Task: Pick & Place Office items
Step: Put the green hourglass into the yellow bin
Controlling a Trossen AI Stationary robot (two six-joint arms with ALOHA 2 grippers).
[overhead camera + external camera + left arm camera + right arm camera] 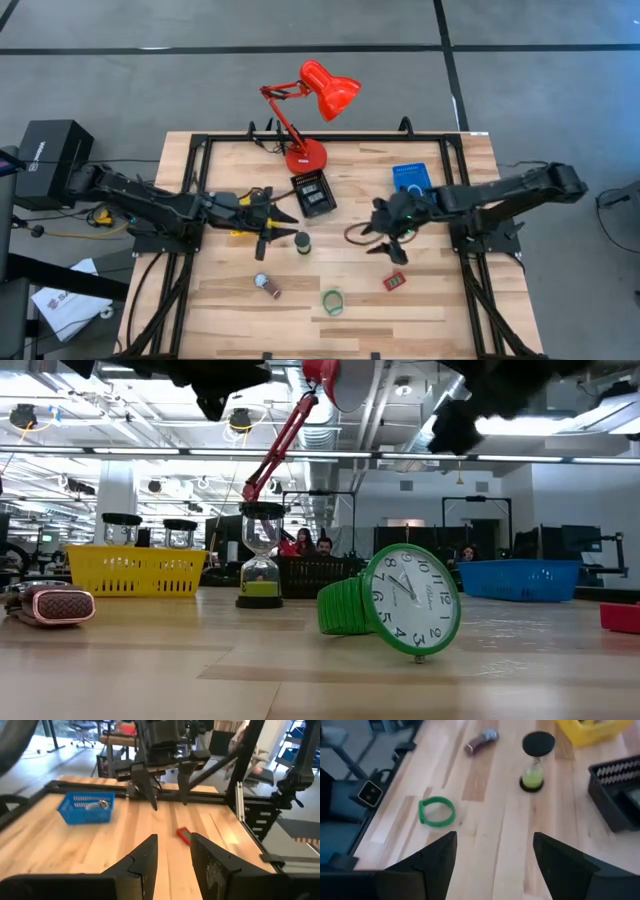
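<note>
A small hourglass (303,243) with black ends and green sand stands upright mid-table; it also shows in the right wrist view (535,765) and the low view (260,565). A green wristwatch (332,301) stands on its edge near the front (395,605). A watch with a pinkish strap (268,285) lies left of it. A small red piece (395,282) lies at the front right (183,835). My left gripper (283,228) is open and empty, just left of the hourglass. My right gripper (380,240) is open and empty above the table, right of the hourglass.
A red desk lamp (320,100) stands at the back. A black mesh tray (312,192) sits in front of it, a blue tray (411,178) at the back right, and a yellow tray (135,570) under my left arm. A thin brown cable loops out from my right gripper.
</note>
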